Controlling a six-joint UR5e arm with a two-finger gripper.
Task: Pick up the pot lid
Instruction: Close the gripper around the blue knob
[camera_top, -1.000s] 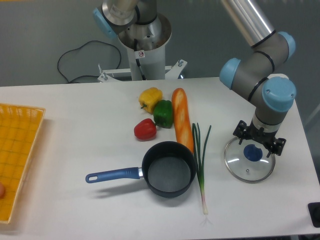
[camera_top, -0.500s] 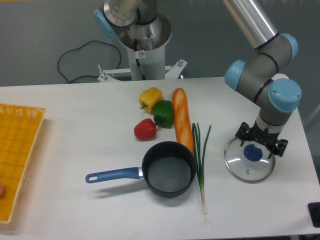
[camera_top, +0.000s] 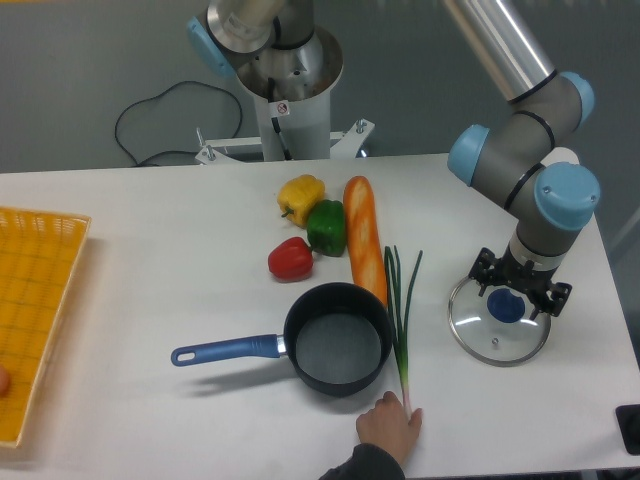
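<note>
Pot lid (camera_top: 482, 332) — beneath the spread tool (camera_top: 521, 283)

The lid (camera_top: 474, 328) looks like smooth, clear glass with a shiny metal rim, its knob (camera_top: 506, 306) matt. The pan (camera_top: 338, 346) is matt inside, its nine-o'clock handle (camera_top: 225, 350) smooth.

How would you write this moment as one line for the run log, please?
pick up pot lid | pincer open, over blue knob | pot lid on table | person's hand at spring onions' lower end
</note>
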